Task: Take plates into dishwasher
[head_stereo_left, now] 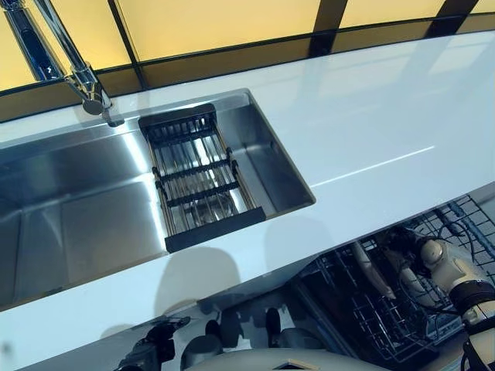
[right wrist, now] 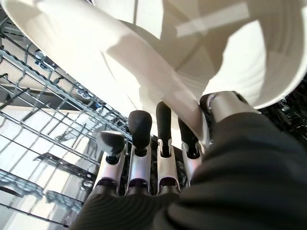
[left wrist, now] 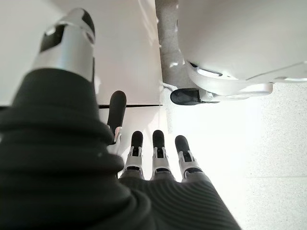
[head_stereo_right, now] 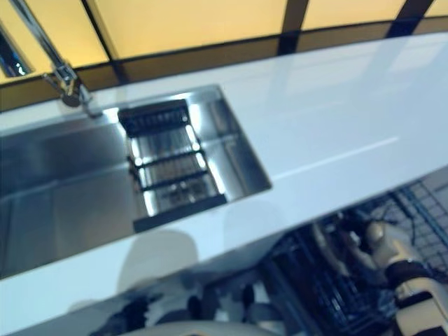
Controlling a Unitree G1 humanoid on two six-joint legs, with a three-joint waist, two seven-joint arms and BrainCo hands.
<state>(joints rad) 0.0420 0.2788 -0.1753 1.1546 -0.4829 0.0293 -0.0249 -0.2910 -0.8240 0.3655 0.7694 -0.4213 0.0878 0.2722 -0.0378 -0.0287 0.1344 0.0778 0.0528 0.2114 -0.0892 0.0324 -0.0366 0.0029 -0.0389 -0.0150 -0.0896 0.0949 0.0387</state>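
Note:
My right hand is down in the dishwasher's wire rack, shut on a white plate, with the fingers on one face and the thumb on the other. A second white plate shows close behind it. In the left eye view the right hand is below the counter edge at the lower right, over the rack, with the plate's rim beside it. My left hand hangs low at my left side, fingers straight and empty; it also shows in the left eye view.
A white counter runs across in front of me above the dishwasher. A steel sink is set in it at the left, with a black drying rack inside and a faucet behind.

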